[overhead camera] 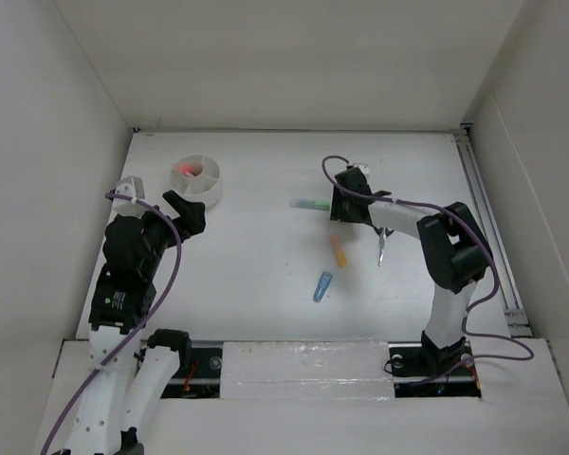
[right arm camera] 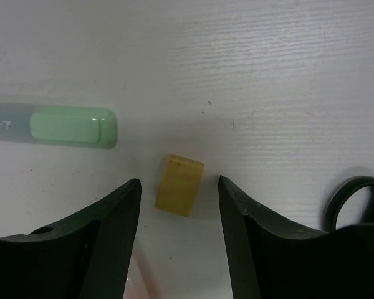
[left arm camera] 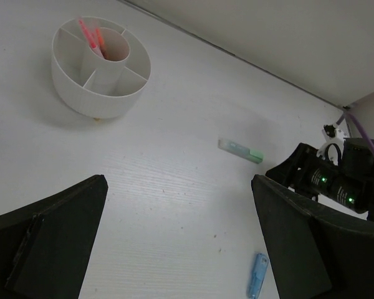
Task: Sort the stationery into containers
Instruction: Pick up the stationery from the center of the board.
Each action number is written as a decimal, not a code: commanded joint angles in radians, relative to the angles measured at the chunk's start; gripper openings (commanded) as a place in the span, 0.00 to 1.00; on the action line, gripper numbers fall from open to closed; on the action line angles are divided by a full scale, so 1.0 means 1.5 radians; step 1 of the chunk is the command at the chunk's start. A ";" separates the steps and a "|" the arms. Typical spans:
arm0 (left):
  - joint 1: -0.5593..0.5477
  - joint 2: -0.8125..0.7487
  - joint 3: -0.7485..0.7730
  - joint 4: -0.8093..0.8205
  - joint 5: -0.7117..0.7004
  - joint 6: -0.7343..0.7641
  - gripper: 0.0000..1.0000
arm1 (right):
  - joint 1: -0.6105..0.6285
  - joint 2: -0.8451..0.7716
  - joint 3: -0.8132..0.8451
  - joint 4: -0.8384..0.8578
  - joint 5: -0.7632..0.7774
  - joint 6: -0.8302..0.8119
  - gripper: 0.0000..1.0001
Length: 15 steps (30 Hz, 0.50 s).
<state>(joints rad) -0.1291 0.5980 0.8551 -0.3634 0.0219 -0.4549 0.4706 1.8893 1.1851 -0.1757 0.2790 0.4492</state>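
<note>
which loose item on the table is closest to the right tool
The tiny tan block: it lies in the gap of the open right tool, while the pale green bar and the scissors sit off to either side.
</note>
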 commanded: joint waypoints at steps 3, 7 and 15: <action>0.001 0.000 0.011 0.029 0.015 -0.005 1.00 | 0.003 0.006 0.027 -0.014 0.031 0.016 0.55; 0.001 0.000 0.011 0.029 0.015 -0.005 1.00 | 0.009 0.012 0.027 -0.030 0.046 0.024 0.55; 0.001 0.000 0.011 0.029 0.015 -0.005 1.00 | 0.023 0.043 0.033 -0.039 0.046 0.031 0.40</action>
<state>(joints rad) -0.1291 0.5980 0.8551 -0.3630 0.0322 -0.4549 0.4873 1.9255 1.2114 -0.2089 0.3470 0.4763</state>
